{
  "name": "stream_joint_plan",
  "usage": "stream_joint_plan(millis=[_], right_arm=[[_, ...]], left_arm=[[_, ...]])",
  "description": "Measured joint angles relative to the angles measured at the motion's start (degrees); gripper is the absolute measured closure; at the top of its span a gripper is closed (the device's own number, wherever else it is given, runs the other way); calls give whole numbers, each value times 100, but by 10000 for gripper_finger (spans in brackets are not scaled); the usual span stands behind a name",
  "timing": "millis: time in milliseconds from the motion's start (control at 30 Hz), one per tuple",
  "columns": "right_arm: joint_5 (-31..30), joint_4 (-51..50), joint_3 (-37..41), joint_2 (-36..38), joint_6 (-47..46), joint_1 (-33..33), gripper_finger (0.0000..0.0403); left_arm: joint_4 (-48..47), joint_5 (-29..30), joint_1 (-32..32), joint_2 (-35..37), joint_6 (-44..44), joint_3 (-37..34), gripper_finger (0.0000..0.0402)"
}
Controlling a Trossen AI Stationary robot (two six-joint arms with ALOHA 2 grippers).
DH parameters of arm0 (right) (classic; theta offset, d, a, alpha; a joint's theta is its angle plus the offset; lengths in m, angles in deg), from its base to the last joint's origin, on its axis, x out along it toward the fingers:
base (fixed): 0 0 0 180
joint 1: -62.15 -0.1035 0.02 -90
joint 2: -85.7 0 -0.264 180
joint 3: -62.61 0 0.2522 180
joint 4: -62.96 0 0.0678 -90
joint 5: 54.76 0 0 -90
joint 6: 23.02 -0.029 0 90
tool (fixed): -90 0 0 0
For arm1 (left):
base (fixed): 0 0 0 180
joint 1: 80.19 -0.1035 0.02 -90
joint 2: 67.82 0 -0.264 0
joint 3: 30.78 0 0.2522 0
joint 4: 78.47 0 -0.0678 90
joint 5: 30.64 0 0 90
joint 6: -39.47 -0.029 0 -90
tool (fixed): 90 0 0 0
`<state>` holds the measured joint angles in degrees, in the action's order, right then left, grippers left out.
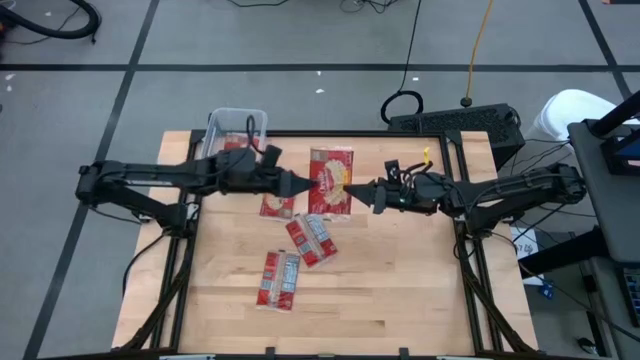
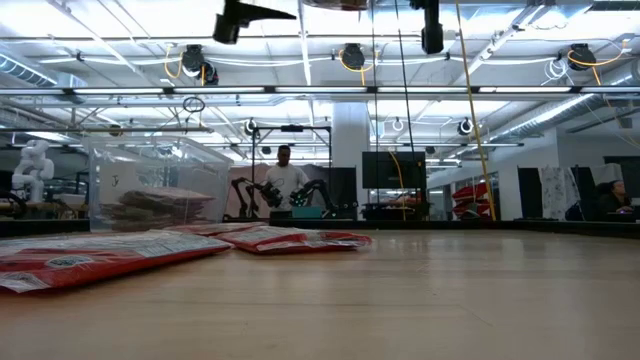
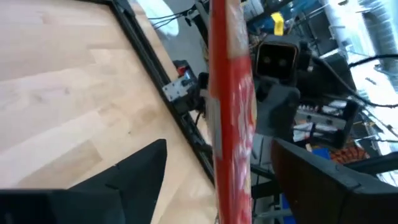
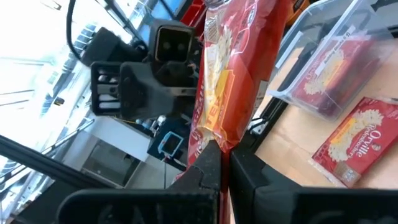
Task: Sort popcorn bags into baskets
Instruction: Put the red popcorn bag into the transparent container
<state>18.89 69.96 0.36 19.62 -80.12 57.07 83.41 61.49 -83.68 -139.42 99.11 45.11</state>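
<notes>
"So, who has the popcorn bag [image 1: 332, 180] right now?"

"The right gripper [image 4: 219, 163] does. Its two fingers are squeezed tight on one end of the bag. The bag is up in the air over the middle of the table [image 1: 400, 290]."

"And the left gripper [image 1: 304, 185]?"

"It is at the other side of the bag. Its fingers [image 3: 143, 165] are wide apart, with the bag in the gap between them. They are not touching it yet."

"It looks like one arm is passing the bag to the other one."

"I think so too. The basket [image 1: 214, 122] is at the far left corner, close to the left arm, and it already has some bags inside."

"How do they do the pass well?"

"The left one should squeeze first, right on the flat part of the bag. Only then should the right one let go. If the right one lets go too soon, the bag will fall."

"The bag looks floppy."

"Yes, so the left one should grab a good bit of it, not just the thin edge."

"What about the other bags [image 1: 310, 238]?"

"Three lie flat on the table, below the grippers. They can wait."
</notes>
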Motion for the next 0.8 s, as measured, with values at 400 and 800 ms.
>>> stream_joint_plan(millis=[400,800], right_arm=[[12,-5,0,1,147,60,403],[12,-56,0,4,276,168,377]], left_arm=[[496,-813,-367,-240,-358,0,221],[556,-821,-397,-232,-712,0,377]])
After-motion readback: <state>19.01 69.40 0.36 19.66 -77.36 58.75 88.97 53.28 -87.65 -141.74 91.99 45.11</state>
